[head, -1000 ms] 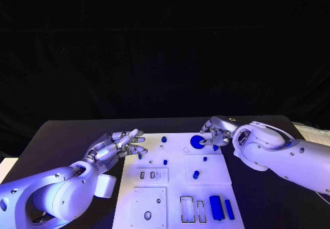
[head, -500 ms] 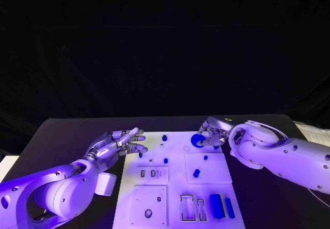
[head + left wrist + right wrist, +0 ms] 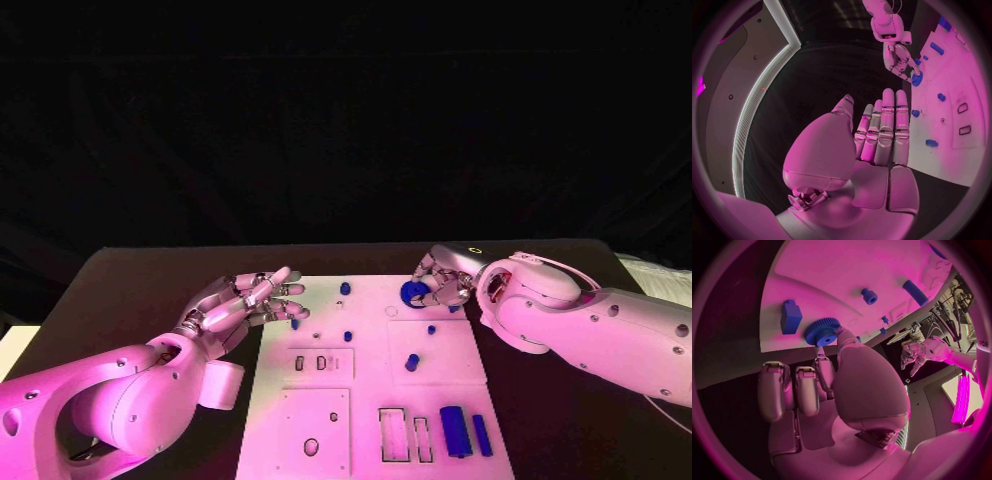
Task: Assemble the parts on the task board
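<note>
At the left edge of the task board (image 3: 368, 400), the left hand (image 3: 242, 305) is held well above the black table (image 3: 130, 290), palm open, its fingers (image 3: 887, 125) stretched out side by side and nothing gripped in them. Small blue parts are seen scattered over the far half of the board: one peg (image 3: 345, 288) near the far edge, another (image 3: 293, 323) close to the left hand's fingertips, and a further one (image 3: 411, 362) on the raised square plate toward the middle. At the near right corner two long blue bars (image 3: 464, 433) are laid side by side, next to empty rectangular slots. Near the far right corner a blue gear (image 3: 415, 293) is pinched by the right hand (image 3: 447, 278) between thumb and fingers (image 3: 841, 334); it appears to be touching the board, though that contact cannot be confirmed. A blue block (image 3: 790, 316) is found just beside the gear.
</note>
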